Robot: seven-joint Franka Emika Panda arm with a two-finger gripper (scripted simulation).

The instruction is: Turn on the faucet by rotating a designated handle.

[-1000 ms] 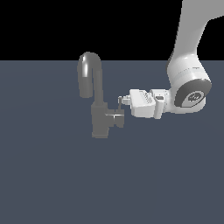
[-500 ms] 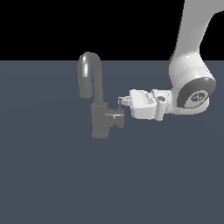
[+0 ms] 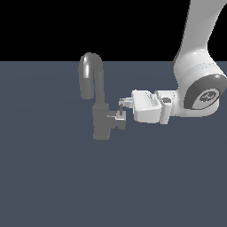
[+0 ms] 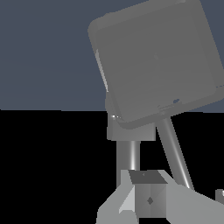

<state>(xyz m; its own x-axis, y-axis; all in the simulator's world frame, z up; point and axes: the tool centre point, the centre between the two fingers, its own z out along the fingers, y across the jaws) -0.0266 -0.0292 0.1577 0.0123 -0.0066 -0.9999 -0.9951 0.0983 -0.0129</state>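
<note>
The grey faucet [image 3: 101, 119] stands upright, and its gooseneck spout [image 3: 91, 66] curves over and down toward the exterior view's left. The handle [image 3: 119, 121] is a short stub on the body's side toward the exterior view's right, with a thin lever pin [image 3: 120, 109] standing up from it. My white gripper [image 3: 123, 103] reaches in level from the exterior view's right. Its fingers look shut, with the tips against the top of the pin. In the wrist view the fingers [image 4: 148, 199] sit close under a large grey faucet part [image 4: 157, 61] and a thin rod [image 4: 175, 151].
A plain dark blue-grey floor [image 3: 53, 177] spreads around the faucet. My white arm [image 3: 199, 84] comes down from the top of the exterior view on its right.
The arm's wrist link has shifted slightly toward the exterior view's right. The gripper tips stay at the lever pin, and the handle has turned a little.
</note>
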